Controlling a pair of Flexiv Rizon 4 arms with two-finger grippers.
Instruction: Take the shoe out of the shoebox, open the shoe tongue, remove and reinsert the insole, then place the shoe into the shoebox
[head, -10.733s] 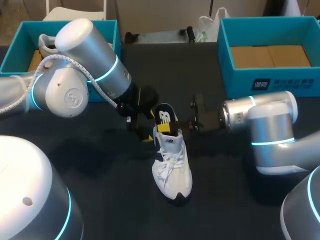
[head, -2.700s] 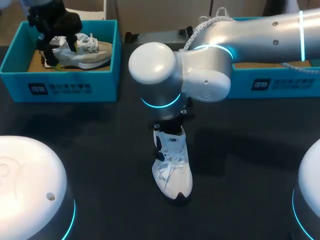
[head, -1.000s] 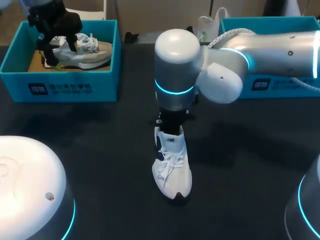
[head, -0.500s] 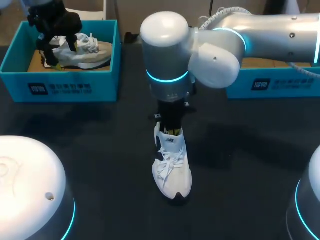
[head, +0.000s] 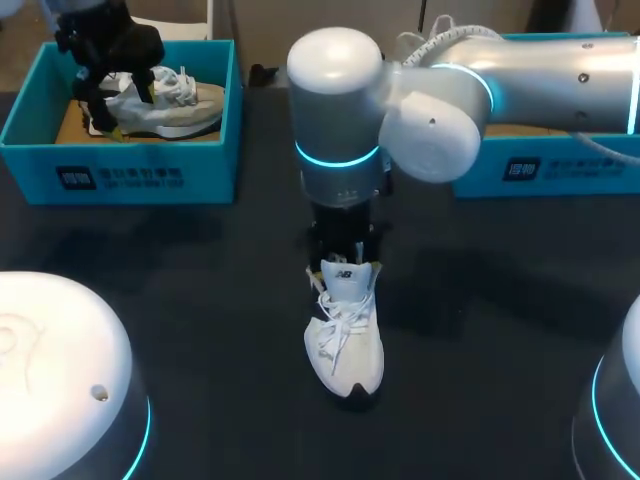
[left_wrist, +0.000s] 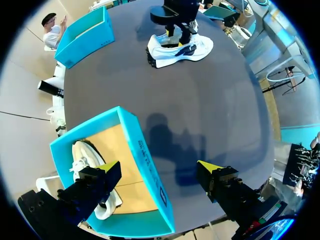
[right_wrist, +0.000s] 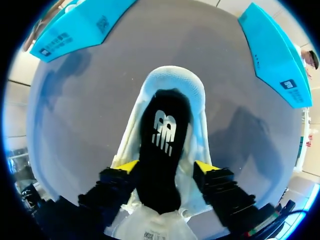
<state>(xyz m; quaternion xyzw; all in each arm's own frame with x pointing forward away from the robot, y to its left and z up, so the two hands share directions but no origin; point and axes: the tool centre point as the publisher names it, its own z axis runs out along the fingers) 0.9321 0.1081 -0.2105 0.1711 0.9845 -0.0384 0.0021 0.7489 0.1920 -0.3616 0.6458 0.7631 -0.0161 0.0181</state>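
White mesh lace-up sneaker (head: 344, 335) stands centrally on the dark worktop (head: 200, 300), black insole (right_wrist: 162, 127) inside. The right claw (right_wrist: 165, 167) spreads its collar from inside. Closing off-centre could pinch the collar and tip it over.

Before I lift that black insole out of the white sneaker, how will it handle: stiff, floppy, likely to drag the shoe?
The black insole looks thin and flat, so probably floppy and light. It lies down inside the white sneaker, so it may drag the shoe along. The narrow sneaker rests loose on the table, so it could tip.
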